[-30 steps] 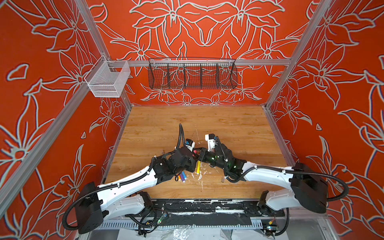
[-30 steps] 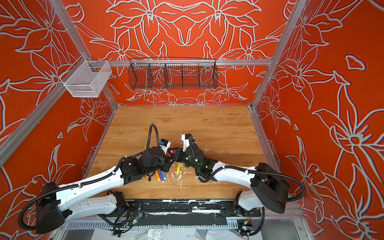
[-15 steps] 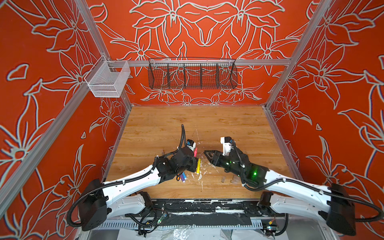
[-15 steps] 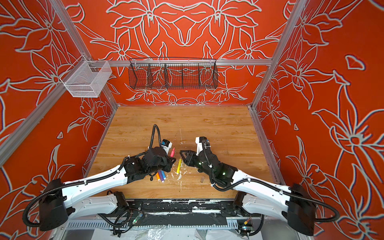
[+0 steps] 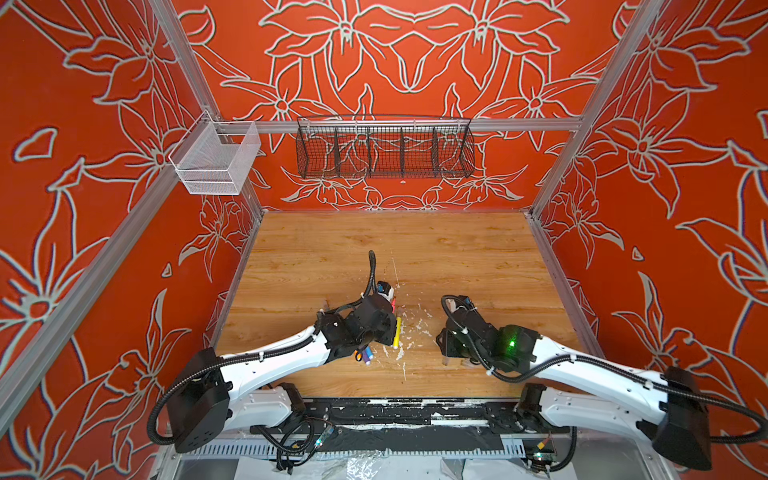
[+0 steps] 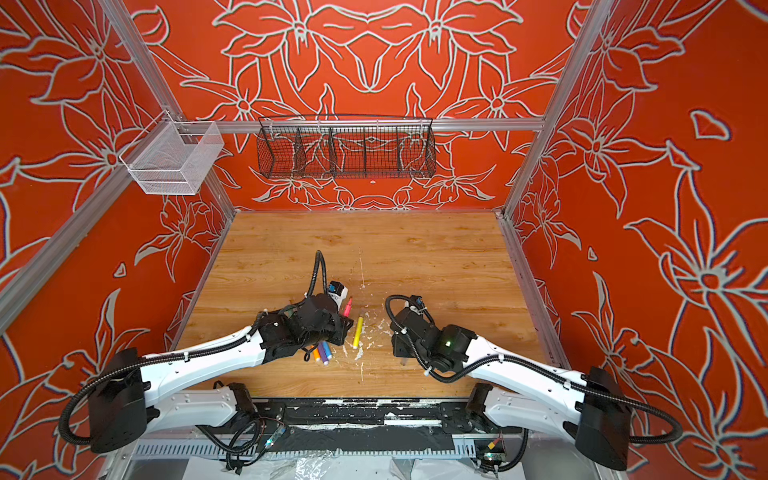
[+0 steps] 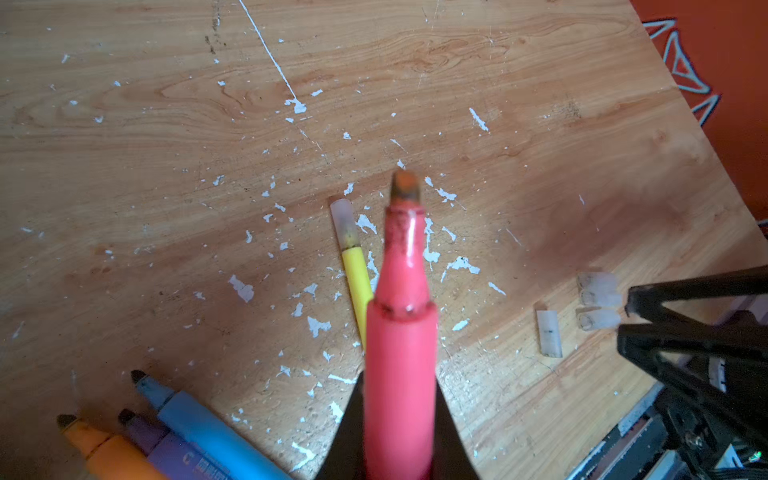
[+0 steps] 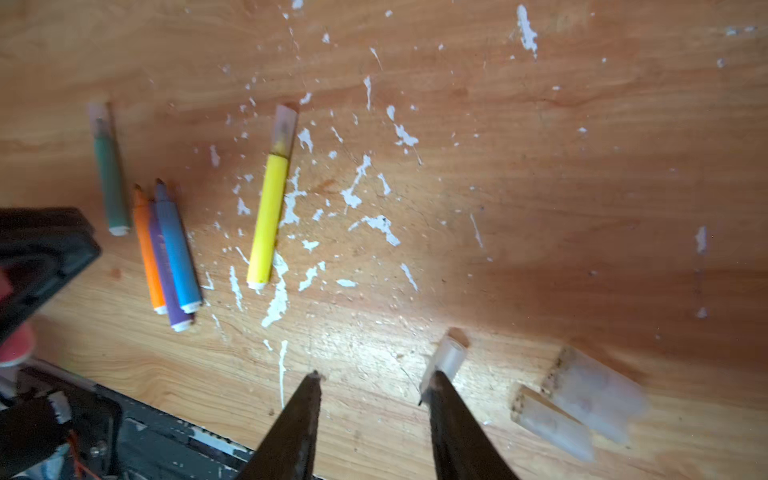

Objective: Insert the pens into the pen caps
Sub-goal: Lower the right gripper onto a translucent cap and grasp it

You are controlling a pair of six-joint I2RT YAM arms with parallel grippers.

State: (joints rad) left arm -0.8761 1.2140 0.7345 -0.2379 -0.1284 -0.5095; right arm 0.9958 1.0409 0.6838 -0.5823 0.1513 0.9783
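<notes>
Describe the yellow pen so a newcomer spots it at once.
On the wooden table, look front-middle among the white flecks. The yellow pen lies alone there, just right of the orange, purple and blue cluster. It alone is yellow and, unlike those three bare tips, wears a clear cap.

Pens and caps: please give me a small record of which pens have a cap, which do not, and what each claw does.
left claw: shut on pink pen, tip bare
right claw: open, empty, beside loose caps
capped: yellow pen, green pen
bare, side by side: orange pen, purple pen, blue pen
loose caps: at least three
</notes>
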